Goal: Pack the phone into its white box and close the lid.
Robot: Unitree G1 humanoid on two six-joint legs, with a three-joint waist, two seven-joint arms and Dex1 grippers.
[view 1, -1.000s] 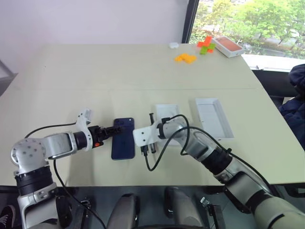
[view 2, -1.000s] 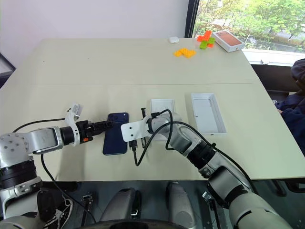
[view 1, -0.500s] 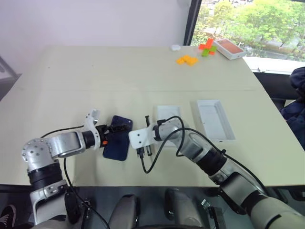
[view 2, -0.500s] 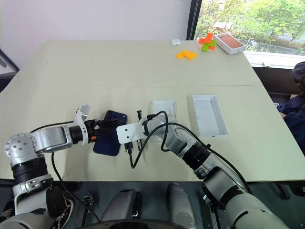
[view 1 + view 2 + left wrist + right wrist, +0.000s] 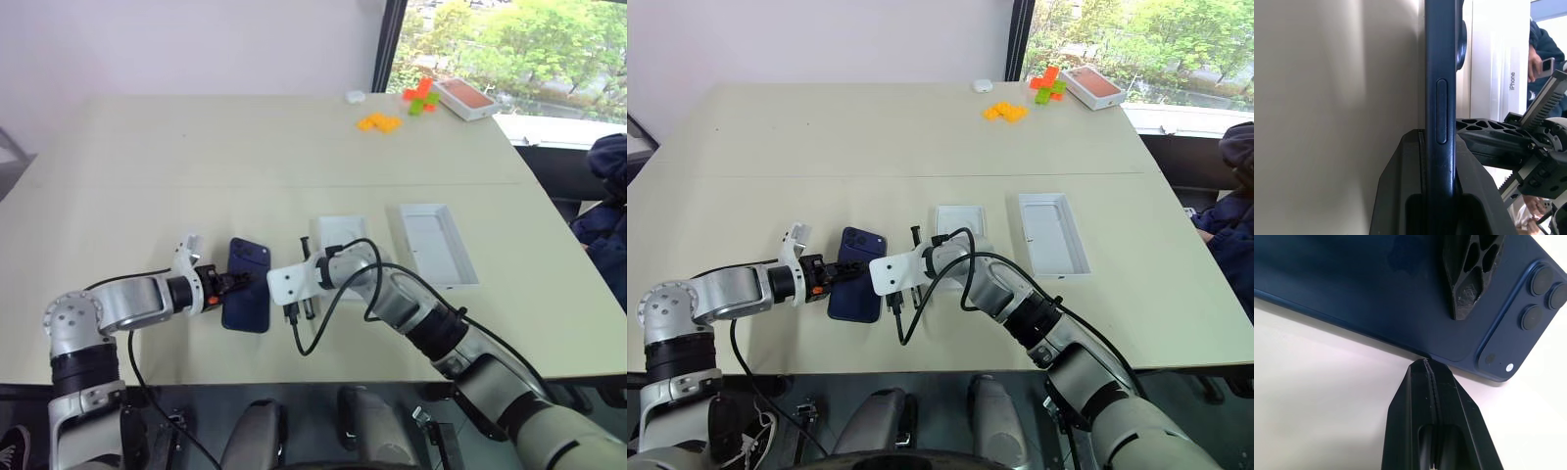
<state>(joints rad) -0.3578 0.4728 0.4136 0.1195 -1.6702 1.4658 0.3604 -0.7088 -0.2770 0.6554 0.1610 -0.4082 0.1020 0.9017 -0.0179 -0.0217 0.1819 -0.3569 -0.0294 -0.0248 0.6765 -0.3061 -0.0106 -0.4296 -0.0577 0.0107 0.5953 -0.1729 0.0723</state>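
phone: glossy navy back, smooth like glass, satin metal-look edge with a flush side button, camera lenses shiny black. left gripper fingers: matt black plastic, ribbed lattice on the outer faces, smooth inner faces against the phone. right gripper fingers: same matt black plastic, fine seam where they meet. white box and lid: matt white cardboard, smooth, lid inside pale grey. table: matt beige laminate, smooth, faint seams. arm shells: glossy white and silver plastic. cables: black rubbery sheath. far blocks: bright shiny plastic.
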